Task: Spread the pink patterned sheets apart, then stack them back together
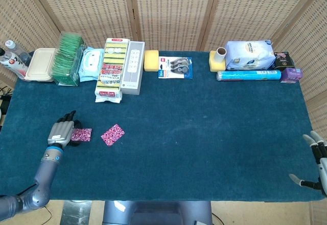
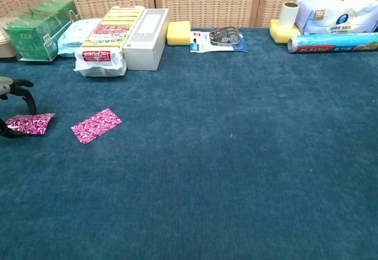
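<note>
Two pink patterned sheets show at the left of the blue table. One sheet (image 1: 112,134) (image 2: 96,125) lies flat and alone. My left hand (image 1: 61,132) (image 2: 10,107) pinches the left edge of the other sheet (image 1: 82,134) (image 2: 29,123), which is raised a little off the cloth. At the table's right front corner my right hand (image 1: 316,158) hangs with its fingers apart and nothing in it; the chest view does not show it.
Along the far edge stand a food box (image 1: 41,64), green tea packs (image 1: 69,59), wipes (image 1: 92,64), sponge packs (image 1: 112,69), a white box (image 1: 133,66), a yellow sponge (image 1: 151,60), tape (image 1: 176,67), a paper roll (image 1: 220,55) and plastic wrap (image 1: 249,75).
</note>
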Robot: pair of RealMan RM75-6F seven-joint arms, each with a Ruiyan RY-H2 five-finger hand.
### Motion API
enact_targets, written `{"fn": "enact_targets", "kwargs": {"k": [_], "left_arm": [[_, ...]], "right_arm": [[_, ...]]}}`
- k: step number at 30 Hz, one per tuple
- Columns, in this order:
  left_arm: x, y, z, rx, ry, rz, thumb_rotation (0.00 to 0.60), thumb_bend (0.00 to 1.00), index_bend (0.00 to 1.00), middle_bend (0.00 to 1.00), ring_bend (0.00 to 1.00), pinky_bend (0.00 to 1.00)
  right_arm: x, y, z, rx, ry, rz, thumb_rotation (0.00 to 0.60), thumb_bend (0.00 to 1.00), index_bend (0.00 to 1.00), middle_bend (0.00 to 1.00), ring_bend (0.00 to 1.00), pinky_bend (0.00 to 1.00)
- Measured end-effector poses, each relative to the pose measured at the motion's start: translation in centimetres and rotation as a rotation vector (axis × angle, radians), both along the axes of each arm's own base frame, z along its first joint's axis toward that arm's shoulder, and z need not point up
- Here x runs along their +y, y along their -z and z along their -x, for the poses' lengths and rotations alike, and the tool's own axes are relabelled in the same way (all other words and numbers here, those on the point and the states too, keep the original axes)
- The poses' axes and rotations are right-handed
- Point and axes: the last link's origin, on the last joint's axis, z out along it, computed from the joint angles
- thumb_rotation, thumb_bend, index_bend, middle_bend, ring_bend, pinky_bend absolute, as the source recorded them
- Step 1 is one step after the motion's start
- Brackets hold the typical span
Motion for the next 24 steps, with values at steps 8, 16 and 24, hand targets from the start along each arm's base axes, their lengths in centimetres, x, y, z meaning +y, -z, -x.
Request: {"fn": "enact_targets", "kwargs": {"k": [8, 16, 24], "left_arm": [[0.3, 0.0, -3.2, -0.094, 0.002, 0.001, 0.6, 0.26, 0.41, 0.0, 0.0, 0.11], [0.7, 0.7, -6.7, -0.139, -0.052, 0.016, 0.6, 0.26, 0.41, 0.0, 0.0, 0.13], [0.2, 1.7, -8.4, -0.134, -0.175, 0.015, 0.6, 0.24, 0.41, 0.0, 0.0, 0.15]], "right_arm": [[0.0, 0.1, 0.0, -0.002, -0.001, -0.004, 0.6, 0.0, 0.07, 0.0, 0.0, 0.0], [0.0, 0.0, -0.1, -0.005, -0.003, -0.004, 0.6, 0.0, 0.07, 0.0, 0.0, 0.0], [0.0, -0.1, 0.0, -0.013, -0.007, -0.006, 0.6, 0.0, 0.07, 0.0, 0.0, 0.0]]}}
